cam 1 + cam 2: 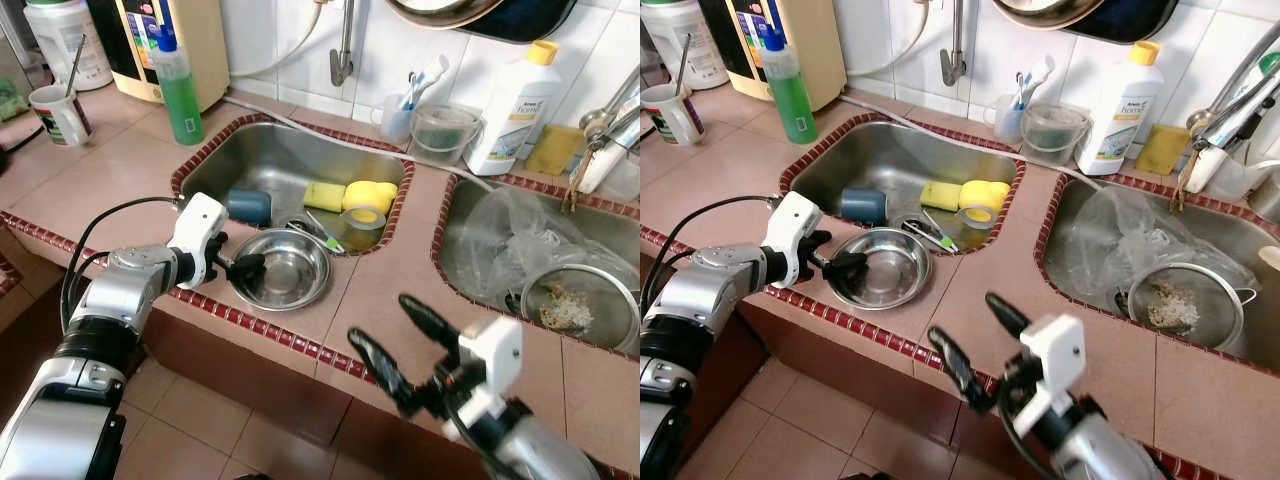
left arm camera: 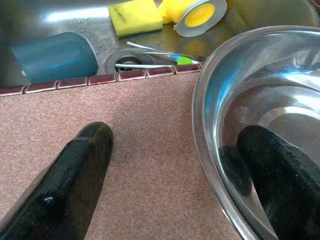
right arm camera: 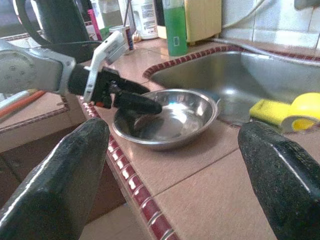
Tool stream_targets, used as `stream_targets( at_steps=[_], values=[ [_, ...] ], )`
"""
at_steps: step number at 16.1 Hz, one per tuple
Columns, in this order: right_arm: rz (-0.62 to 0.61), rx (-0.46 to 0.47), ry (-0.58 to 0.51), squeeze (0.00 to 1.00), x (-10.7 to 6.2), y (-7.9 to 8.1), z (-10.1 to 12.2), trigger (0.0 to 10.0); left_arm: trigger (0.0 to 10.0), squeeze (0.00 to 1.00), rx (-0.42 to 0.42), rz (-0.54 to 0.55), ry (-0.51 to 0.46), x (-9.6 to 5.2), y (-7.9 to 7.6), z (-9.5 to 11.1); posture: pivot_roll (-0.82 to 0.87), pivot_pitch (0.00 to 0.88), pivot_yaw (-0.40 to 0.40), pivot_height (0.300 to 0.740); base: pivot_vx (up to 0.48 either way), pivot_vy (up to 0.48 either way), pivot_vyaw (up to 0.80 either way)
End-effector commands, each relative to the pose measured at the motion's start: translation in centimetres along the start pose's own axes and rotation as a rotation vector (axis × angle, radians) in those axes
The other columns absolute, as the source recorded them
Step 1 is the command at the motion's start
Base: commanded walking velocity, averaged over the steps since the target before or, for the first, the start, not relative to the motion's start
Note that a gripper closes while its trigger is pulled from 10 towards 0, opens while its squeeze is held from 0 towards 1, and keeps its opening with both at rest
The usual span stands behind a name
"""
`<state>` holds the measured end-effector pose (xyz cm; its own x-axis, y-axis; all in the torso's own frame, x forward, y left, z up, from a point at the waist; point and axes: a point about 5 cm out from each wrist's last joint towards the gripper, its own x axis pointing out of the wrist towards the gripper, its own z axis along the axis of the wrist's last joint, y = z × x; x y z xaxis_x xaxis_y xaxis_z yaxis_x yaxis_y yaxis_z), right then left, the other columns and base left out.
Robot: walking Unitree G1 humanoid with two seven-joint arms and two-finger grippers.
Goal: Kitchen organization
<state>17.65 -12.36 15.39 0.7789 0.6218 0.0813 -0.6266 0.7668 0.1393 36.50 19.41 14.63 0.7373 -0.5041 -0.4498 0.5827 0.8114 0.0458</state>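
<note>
At bowl [image 1: 285, 268] rim: L tool [image 1: 243, 266], fingers astride.

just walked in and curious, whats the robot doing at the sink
The left tool straddles the near rim of a steel bowl sitting on the tiled counter at the sink's front edge: one finger inside, one outside on the tile, not yet closed. The right tool hovers open over the counter nearby, holding nothing.
</note>
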Motion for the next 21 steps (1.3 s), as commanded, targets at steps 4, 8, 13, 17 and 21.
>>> stream_targets(
  at_steps=[4,8,13,17,21],
  values=[
    [-0.011,-0.003,0.012,0.00,-0.7,0.3,0.5,10.0,3.6,0.00,-0.069,-0.020,0.012,0.4,0.0,0.4,-0.19,0.104,0.027,0.740,0.000,0.000,0.00],
    [-0.018,-0.003,0.015,0.00,-0.7,0.4,0.6,10.0,0.0,0.00,-0.090,-0.058,-0.002,0.8,-0.5,0.9,-0.21,0.105,0.031,0.740,0.000,0.000,0.00],
    [-0.034,-0.015,0.019,0.00,-1.2,0.4,0.8,10.0,0.0,0.00,-0.088,-0.093,-0.011,1.4,-1.1,1.1,-0.24,0.097,0.044,0.740,0.000,0.000,0.00],
    [-0.039,-0.014,0.034,0.00,-1.5,0.4,0.5,10.0,0.0,0.00,-0.053,-0.102,-0.016,1.5,-1.2,1.4,-0.23,0.092,0.045,0.740,0.000,0.000,0.00],
    [-0.035,-0.018,0.037,0.00,-1.4,0.2,0.5,10.0,0.0,0.00,-0.028,-0.105,-0.025,1.5,-1.1,1.5,-0.23,0.080,0.044,0.740,0.000,0.000,0.00]
  ],
)
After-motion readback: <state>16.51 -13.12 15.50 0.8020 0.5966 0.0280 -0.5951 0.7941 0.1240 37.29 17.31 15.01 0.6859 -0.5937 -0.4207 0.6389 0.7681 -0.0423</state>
